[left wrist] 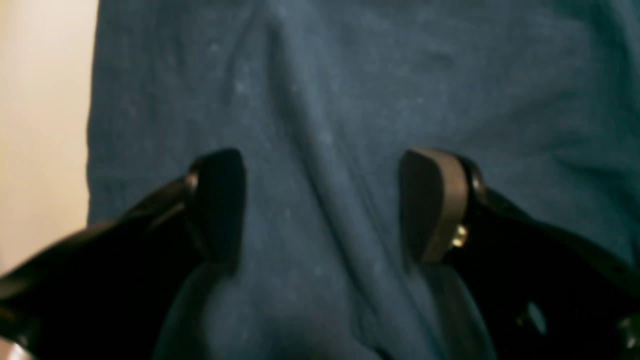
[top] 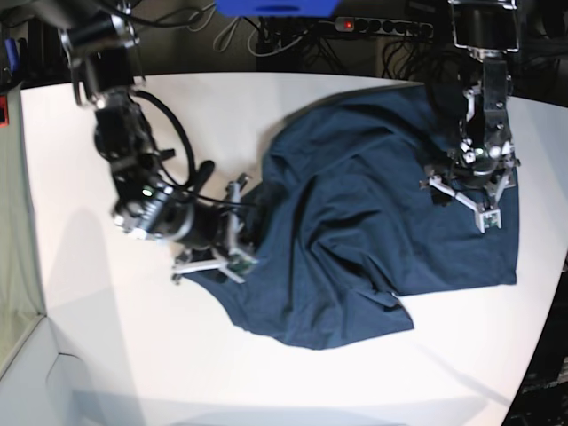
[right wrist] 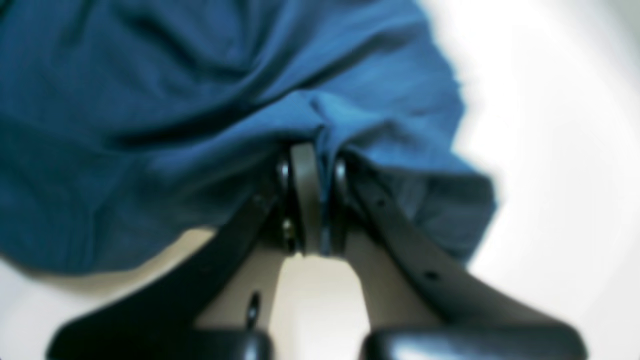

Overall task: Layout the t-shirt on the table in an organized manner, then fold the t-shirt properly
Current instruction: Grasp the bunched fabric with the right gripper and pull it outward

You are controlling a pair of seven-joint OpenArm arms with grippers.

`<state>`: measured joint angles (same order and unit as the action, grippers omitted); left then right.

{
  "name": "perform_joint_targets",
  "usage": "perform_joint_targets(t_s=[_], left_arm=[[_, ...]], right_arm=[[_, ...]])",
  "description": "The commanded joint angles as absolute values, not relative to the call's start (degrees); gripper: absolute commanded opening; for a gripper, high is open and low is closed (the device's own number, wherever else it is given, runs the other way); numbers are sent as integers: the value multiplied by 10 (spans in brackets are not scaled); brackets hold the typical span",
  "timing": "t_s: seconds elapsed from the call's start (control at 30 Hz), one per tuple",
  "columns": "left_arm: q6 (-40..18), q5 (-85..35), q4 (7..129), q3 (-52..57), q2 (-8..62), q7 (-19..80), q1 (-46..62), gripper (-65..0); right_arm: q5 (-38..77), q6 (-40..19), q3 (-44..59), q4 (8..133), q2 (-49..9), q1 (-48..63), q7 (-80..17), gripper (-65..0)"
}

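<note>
The dark navy t-shirt [top: 355, 222] lies rumpled and partly spread on the white table [top: 222, 106], with folds through its middle. My right gripper [right wrist: 315, 167] is shut on a bunched edge of the t-shirt [right wrist: 150, 125]; in the base view this gripper [top: 241, 224] is at the cloth's left edge. My left gripper [left wrist: 325, 205] hangs open just above the t-shirt [left wrist: 350, 75], both fingers [left wrist: 432, 205] apart, with a cloth ridge running between them. In the base view it [top: 469, 191] is over the shirt's right part.
White table [right wrist: 550, 150] surface shows beside the cloth at the right gripper, and a pale strip of table [left wrist: 40, 125] lies left of the shirt's edge at the left gripper. Cables and a power strip [top: 382, 27] run behind the table's far edge.
</note>
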<state>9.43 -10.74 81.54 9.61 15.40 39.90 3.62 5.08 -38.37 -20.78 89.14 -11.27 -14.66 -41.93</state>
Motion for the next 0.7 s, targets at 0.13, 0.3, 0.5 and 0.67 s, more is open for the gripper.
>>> perform_joint_targets(t_s=[0.13,0.3,0.5,0.67], left_arm=[[97,-101,819,96,159,413,43,-173],[97,-101,817,96,159,413,46,-173],[97,-101,817,96,160,413,47,-173],[98,-101,817,96,167,413,47,-173]], right_arm=[[57,-381,-314,792,-108,-228,-407,-479],[57,-381,-316,799,-96,-235,-402,-293],[57,-381,-227,879,-86,-203,-401,-206],[57,-382,-187,884,-88,-172,-401,-206]])
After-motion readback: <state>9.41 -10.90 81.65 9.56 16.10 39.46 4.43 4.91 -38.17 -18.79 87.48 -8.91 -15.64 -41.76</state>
